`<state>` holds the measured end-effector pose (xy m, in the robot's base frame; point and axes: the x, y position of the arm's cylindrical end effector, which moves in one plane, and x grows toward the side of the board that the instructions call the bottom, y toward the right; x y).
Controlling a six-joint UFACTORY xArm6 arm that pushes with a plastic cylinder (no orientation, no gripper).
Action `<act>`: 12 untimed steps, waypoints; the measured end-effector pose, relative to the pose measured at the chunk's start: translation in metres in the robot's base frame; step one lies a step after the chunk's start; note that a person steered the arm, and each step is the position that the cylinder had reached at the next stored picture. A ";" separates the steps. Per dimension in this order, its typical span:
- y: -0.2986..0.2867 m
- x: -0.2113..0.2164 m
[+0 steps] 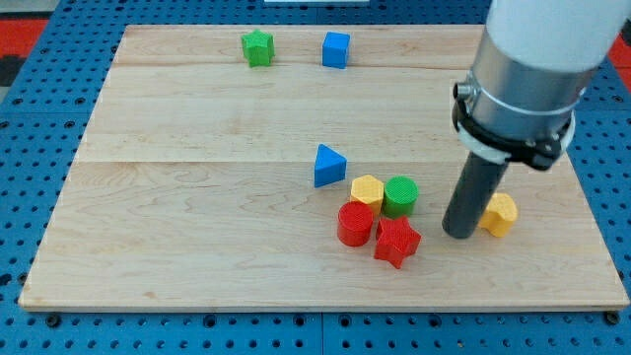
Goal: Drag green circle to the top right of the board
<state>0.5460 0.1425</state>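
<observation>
The green circle (400, 196) stands at the board's lower middle-right, touching a yellow hexagon block (366, 190) on its left. A red cylinder (355, 224) and a red star (396, 242) sit just below them. My tip (457, 233) rests on the board to the right of the green circle, a short gap away, and just left of a yellow block (500, 214). The rod partly hides that yellow block.
A blue triangle (329, 166) lies up-left of the cluster. A green star (257, 47) and a blue cube (335, 49) sit near the board's top edge. The arm's grey body (523, 79) covers the board's (197, 197) upper right.
</observation>
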 end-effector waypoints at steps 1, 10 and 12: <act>-0.032 -0.004; -0.286 -0.206; -0.184 -0.242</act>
<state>0.3039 -0.0416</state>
